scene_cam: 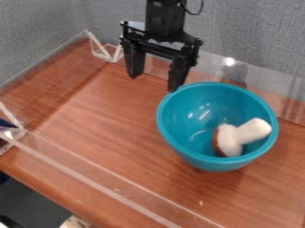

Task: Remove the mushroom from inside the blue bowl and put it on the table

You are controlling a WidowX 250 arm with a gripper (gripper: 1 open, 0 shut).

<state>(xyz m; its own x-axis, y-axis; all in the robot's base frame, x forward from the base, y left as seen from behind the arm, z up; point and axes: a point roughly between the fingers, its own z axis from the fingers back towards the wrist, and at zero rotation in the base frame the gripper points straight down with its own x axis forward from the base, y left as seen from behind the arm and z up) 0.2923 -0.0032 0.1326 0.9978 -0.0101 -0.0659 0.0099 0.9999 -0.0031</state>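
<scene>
One mushroom point(242, 137) in blue bowl point(191, 134), well apart from spread fingers point(135, 62)

My black gripper point(158, 75) at twelve o'clock; teal-blue bowl point(191, 138), red-capped cream mushroom point(242, 136) at four; reddish-brown wood-grain table point(95, 107).

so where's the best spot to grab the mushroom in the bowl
Probably the stem, coming straight down from above. The mushroom lies on its side in the blue bowl, cap toward the bottom and stem toward the right wall, so the walls block side approaches. The open gripper could close its fingers across the stem.
</scene>
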